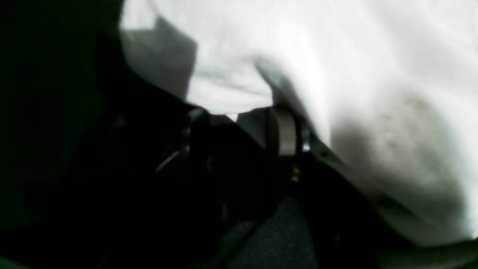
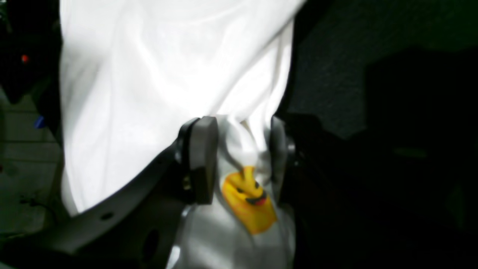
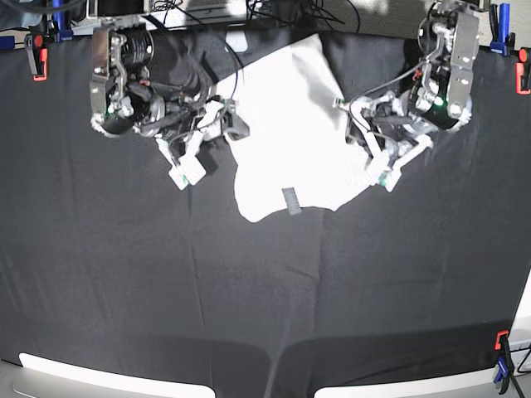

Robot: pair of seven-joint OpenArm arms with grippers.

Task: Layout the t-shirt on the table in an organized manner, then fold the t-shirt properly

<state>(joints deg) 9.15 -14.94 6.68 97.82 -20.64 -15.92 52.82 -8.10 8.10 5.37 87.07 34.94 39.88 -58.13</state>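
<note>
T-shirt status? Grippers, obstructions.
Right gripper clamped on t-shirt at its yellow print. Left gripper at the cloth edge, grip unclear. Shirt bunched, held between both arms over table. No obstructions visible.

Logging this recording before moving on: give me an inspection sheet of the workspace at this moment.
Surface: table draped in black cloth, creased, mostly bare.
Job's things: t-shirt bunched between both arms at the far side, plain white side up, a small dark tag on it near its front edge; yellow print shows in the right wrist view.
Clutter: nothing seen.
Grippers: right gripper jaws closed on t-shirt cloth; left gripper at the cloth edge, view dark, grip unclear.
Cables: bundles along the far edge.
Surroundings: red and blue clamps at the table edges.
</note>
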